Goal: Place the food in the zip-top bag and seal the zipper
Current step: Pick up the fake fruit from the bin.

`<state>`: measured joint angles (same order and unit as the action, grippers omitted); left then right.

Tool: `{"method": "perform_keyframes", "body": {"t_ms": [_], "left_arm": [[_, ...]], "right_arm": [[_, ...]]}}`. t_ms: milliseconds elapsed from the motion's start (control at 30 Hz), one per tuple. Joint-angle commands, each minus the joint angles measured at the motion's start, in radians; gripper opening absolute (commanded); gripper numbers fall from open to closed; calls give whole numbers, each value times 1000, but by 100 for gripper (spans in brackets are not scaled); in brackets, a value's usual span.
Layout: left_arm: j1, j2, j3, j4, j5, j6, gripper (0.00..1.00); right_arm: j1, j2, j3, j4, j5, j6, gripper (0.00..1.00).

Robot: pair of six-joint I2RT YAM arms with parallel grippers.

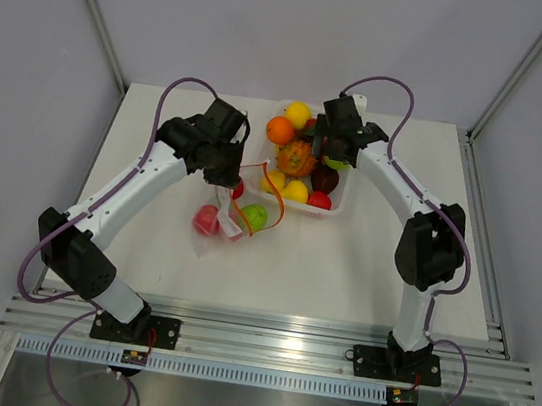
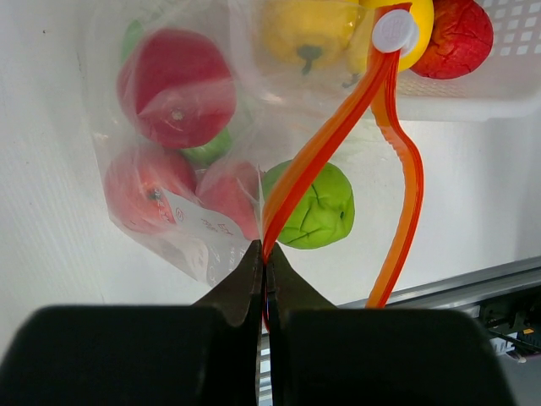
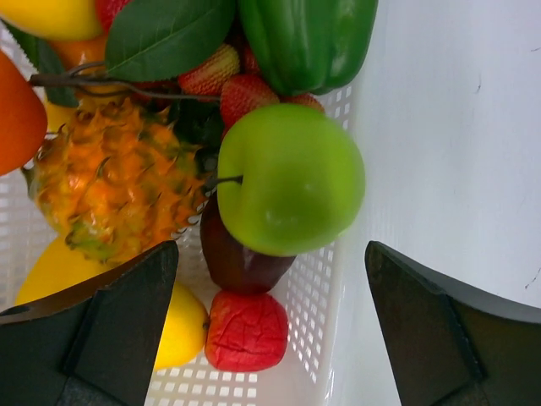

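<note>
Evidently to hold the mouth open, the left gripper (image 2: 264, 254) clamps the thin orange-red zipper strip (image 2: 334, 135) of the clear crinkly plastic bag (image 2: 203, 230), left of the white tray (image 3: 306, 359); the right gripper (image 3: 270, 247) gapes over a glossy green toy apple (image 3: 292, 178).

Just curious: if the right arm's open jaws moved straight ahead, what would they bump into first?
Most likely the green apple in the white tray, sitting squarely between the jaws, though depth is hard to judge.

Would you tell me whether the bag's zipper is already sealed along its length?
No, the zipper's two orange strips bow apart below the white slider, leaving the zip-top bag open.
</note>
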<state>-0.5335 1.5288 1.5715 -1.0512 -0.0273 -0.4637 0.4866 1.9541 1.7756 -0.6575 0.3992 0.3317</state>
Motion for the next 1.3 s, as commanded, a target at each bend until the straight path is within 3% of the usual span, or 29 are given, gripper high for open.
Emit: {"method": "perform_keyframes", "body": {"t_ms": [0,233,433,800,1000,1100,1267], "left_arm": [[6,-32,-2,34,18,7,0],[9,-27,-5,39,21,8,0],[10,-27,-5,39,21,7,0],[10,-33,-18,45,21,-3,0],[10,-36,-25,54,21,-10,0],[10,-41,-33,62,32,-13,0],[10,-41,-44,71,62,-20,0]], "right_arm": [[-25,31,80,-14,46,-29,99],[-45,98,117,-16,27,-53,97],[-51,109,110,6,-22,-51,87],[-51,-33,9,68,-20,-56,43],[-49,-171,-80,95,-72,-45,42],[-46,-265,-162,125,-169,-5,42],[30,-402,-269,150,-230,44,44]]}}
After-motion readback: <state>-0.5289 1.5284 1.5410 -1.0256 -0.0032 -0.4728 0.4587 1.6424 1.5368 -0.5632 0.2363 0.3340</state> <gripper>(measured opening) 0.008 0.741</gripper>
